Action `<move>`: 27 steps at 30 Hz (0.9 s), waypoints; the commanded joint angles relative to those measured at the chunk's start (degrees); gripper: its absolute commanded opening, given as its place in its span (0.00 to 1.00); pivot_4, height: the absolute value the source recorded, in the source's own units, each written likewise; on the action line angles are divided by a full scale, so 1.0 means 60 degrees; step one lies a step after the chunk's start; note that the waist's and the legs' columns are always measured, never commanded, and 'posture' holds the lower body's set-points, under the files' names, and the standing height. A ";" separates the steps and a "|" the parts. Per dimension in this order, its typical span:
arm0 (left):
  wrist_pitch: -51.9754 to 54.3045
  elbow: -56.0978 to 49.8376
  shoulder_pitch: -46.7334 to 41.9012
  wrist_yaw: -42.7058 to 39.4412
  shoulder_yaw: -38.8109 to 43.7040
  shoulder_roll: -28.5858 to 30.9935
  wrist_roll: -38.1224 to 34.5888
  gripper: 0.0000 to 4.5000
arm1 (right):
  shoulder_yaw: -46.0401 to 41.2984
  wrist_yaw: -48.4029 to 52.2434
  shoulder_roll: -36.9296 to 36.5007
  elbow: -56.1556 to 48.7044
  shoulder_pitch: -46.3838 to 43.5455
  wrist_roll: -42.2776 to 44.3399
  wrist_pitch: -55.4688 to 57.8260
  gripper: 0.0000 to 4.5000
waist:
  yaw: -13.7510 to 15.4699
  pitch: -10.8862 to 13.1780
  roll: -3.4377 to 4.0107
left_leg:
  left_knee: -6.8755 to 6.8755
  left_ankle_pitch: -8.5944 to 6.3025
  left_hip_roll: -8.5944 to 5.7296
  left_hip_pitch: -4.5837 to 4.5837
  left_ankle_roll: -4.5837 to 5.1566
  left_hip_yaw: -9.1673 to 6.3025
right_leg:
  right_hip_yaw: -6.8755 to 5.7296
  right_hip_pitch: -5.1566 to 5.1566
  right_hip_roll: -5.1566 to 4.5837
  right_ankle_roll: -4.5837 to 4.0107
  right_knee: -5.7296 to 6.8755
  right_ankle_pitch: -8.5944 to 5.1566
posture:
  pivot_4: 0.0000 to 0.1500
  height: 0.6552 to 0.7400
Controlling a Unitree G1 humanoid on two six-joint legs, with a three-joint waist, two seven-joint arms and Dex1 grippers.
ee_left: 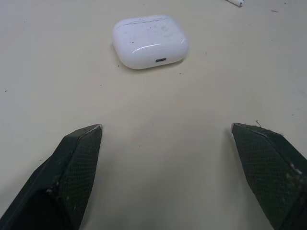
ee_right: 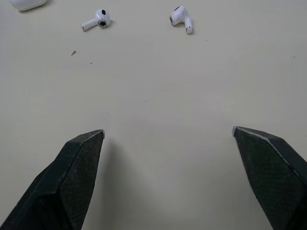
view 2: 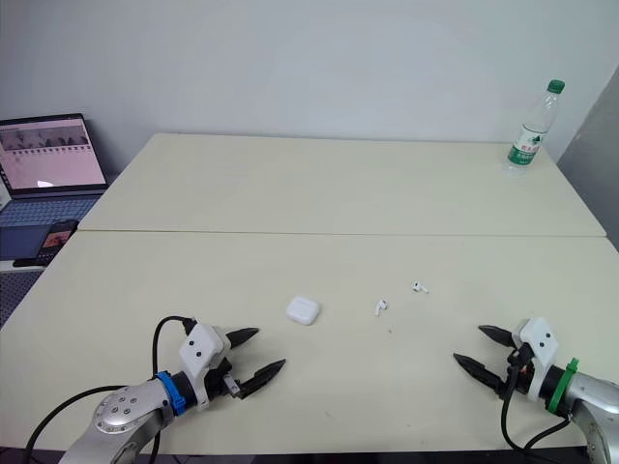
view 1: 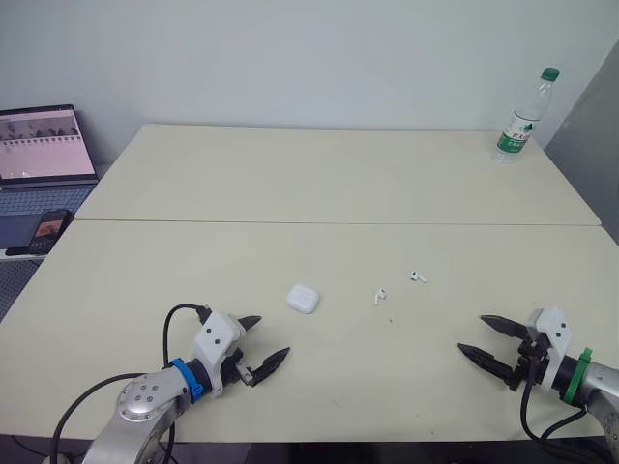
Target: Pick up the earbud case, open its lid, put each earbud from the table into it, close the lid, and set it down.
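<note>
Left tool (view 1: 273, 336): released, both black fingers spread wide, low over the bench (view 1: 338, 184). Just ahead of it and slightly to its right lies the earbud case (view 1: 303, 298), lid shut, flat on the bench, clear of the fingertips, its charging port facing the tool. Right tool (view 1: 471, 333): likewise released, fingers wide apart. Ahead of it and to its left lie the first earbud (view 1: 379, 295), nearer the case, and the second earbud (view 1: 418, 277), apart from each other. A water bottle (view 1: 522, 116) stands upright at the far right corner.

Stereo head pair downward; wrist cameras low, sharing earbud case (ee_left: 149, 40)
</note>
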 commanded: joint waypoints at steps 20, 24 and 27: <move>-0.0118 -0.0071 -0.0452 0.0100 0.0142 -0.0606 -0.0510 1.00 | -0.0178 0.0597 0.0138 -0.0141 -0.0040 0.0608 -0.0916 1.00 | -0.0004 0.0000 0.0000 | 0.0000 0.0000 0.0000 0.0001 0.0000 0.0002 | 0.0000 0.0001 0.0000 0.0001 0.0001 0.0001 | 1.00 0.95; 0.0197 -0.0390 -0.0559 0.0456 0.0073 -0.0858 -0.0631 1.00 | -0.0194 0.0773 0.0189 -0.0348 0.0066 0.0828 -0.0899 1.00 | -0.0003 0.0000 -0.0001 | 0.0000 0.0000 0.0000 0.0001 0.0000 0.0001 | 0.0000 0.0002 0.0001 0.0002 0.0003 0.0001 | 1.00 0.95; 0.0534 -0.0658 -0.0617 0.0980 -0.0114 -0.1109 -0.0445 1.00 | -0.0217 0.1031 0.0206 -0.0615 0.0168 0.1168 -0.0803 1.00 | -0.0003 0.0000 0.0000 | -0.0001 0.0000 -0.0001 0.0000 0.0000 0.0001 | 0.0002 0.0002 0.0001 0.0002 0.0002 0.0001 | 1.00 0.95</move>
